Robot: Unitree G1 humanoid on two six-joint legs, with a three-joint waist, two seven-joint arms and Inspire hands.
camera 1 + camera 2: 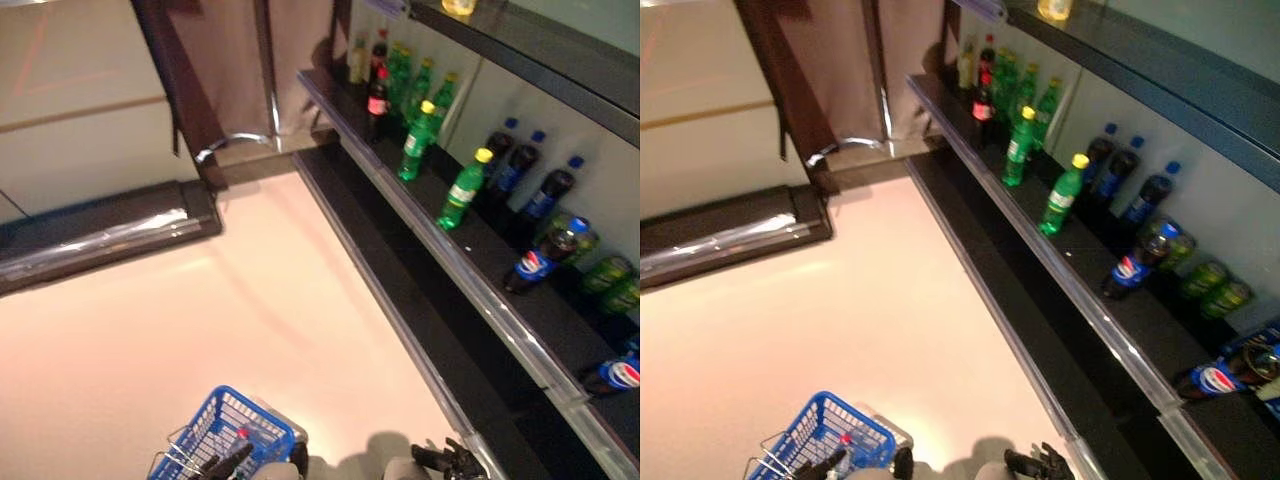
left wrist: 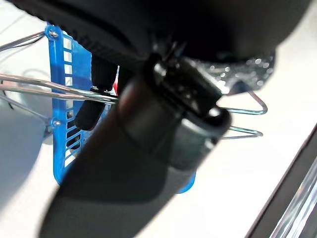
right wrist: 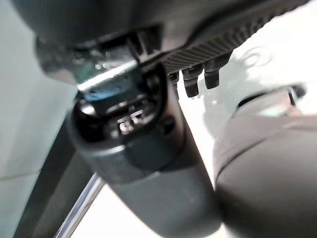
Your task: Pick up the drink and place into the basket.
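Drinks stand on the dark shelf (image 1: pixel 470 270) along the robot's right, well apart from both hands. Nearest upright ones: a green bottle (image 1: pixel 463 189) with yellow cap close to the shelf's front edge, a second green bottle (image 1: pixel 416 141) further along, and a cola bottle (image 1: pixel 540 255) with blue cap tilted behind them. More dark and green bottles sit against the back wall; one cola bottle (image 1: pixel 620 373) stands upright at the near end.

Handling, as judged: plastic bottles, apparently full, so moderately heavy and stiff enough not to collapse, but smooth and round, likely to slip or topple if nudged. Best hold looks like a wrap round the body at or just below the label, fingers one side, thumb the other; the neck is too thin for a secure hold. The yellow-capped green bottle at the front edge seems the easiest reach, with free space around it.

Basket (image 1: pixel 235 430): blue plastic with wire handles, low at the robot's left. Left hand (image 2: pixel 94 99) has its fingers curled round the wire handle. Something red (image 2: pixel 115 87) shows inside past the fingers; what it is cannot be told.

Right hand (image 1: pixel 450 461) hangs low near the shelf base, holding nothing; its fingers are spread.
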